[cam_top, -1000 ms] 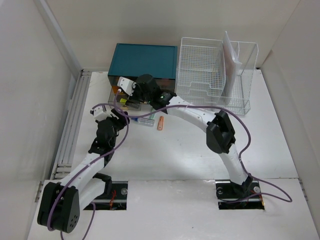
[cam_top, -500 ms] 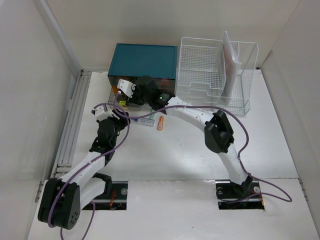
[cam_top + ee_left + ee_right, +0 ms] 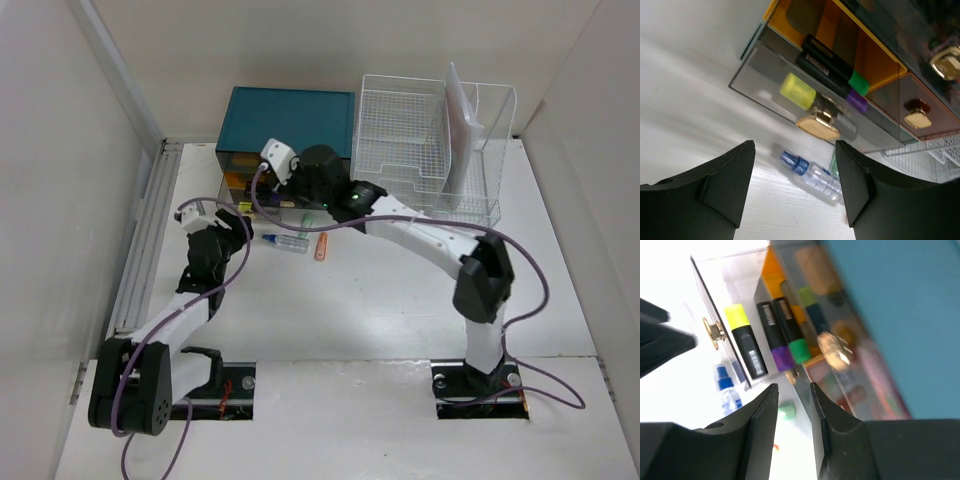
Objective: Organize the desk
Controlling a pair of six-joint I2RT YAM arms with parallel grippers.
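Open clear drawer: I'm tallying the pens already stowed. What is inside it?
The open clear drawer holds a yellow-capped highlighter, a green-capped marker and a purple-capped marker. Anything farther back, under the teal cabinet, is covered.

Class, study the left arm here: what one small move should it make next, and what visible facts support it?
Probably ease the left gripper forward to the open drawer's front. Its fingers are spread and empty, and the drawer just beyond stands open.

Bright even light, blurry wrist views.
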